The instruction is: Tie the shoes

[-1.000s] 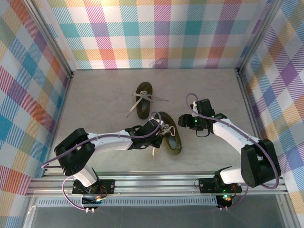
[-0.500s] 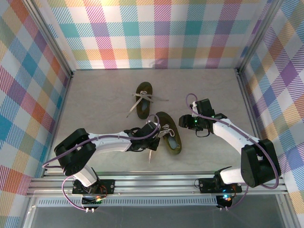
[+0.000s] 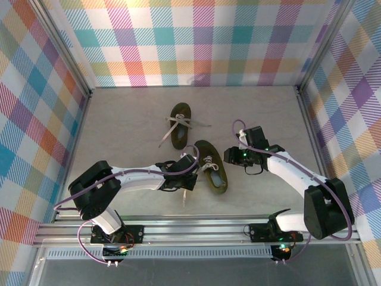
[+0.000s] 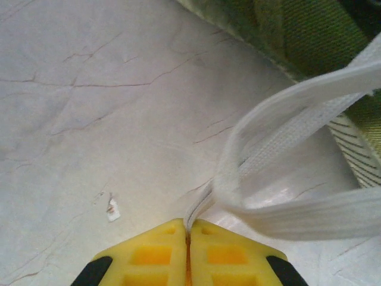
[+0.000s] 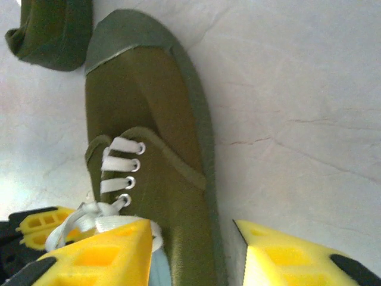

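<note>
Left jaws are pinching fully shut on a lace of the centre-frame shoe. Right jaws are hanging partly open beside that shoe. The other shoe is lying just above-left.

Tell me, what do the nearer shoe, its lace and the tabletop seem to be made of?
The shoe: matte olive cloth, likely canvas; seams show, with a smoother rim, perhaps rubber.
The lace: flat woven textile; fine ribbed weave visible.
The tabletop: pale, faintly glossy, with hairline veins; stone or printed laminate, can't tell.
</note>
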